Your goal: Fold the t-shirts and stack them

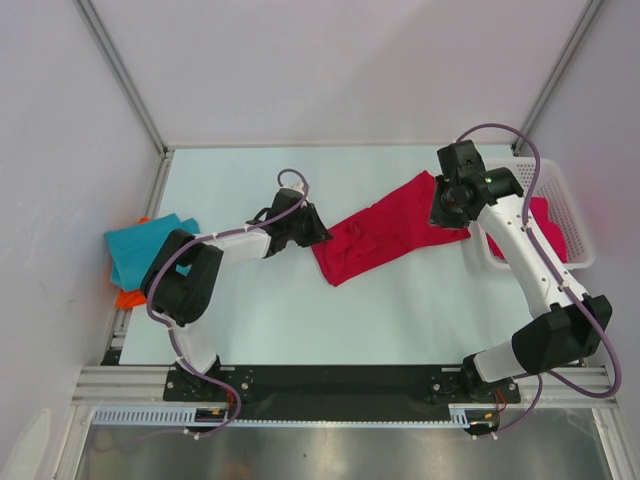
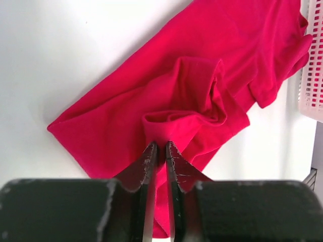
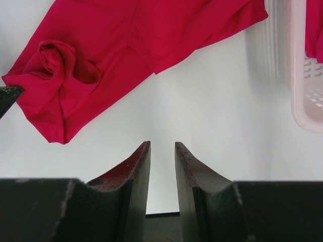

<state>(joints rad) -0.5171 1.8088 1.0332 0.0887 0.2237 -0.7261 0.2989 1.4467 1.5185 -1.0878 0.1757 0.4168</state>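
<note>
A crimson t-shirt (image 1: 385,240) lies rumpled and slantwise in the middle of the table. My left gripper (image 1: 318,232) is at its lower-left end. In the left wrist view the gripper (image 2: 160,146) is shut on a raised fold of the crimson t-shirt (image 2: 202,65). My right gripper (image 1: 447,215) hovers over the shirt's upper-right end. Seen from the right wrist, it (image 3: 162,146) stands open over bare table with nothing between its fingers, the shirt (image 3: 126,45) ahead and to the left. A teal t-shirt (image 1: 140,250) lies on an orange one (image 1: 130,297) at the table's left edge.
A white mesh basket (image 1: 575,200) stands at the right edge with another crimson shirt (image 1: 548,225) inside; it also shows in the right wrist view (image 3: 303,91) and the left wrist view (image 2: 313,85). Walls and frame posts close in the back and sides.
</note>
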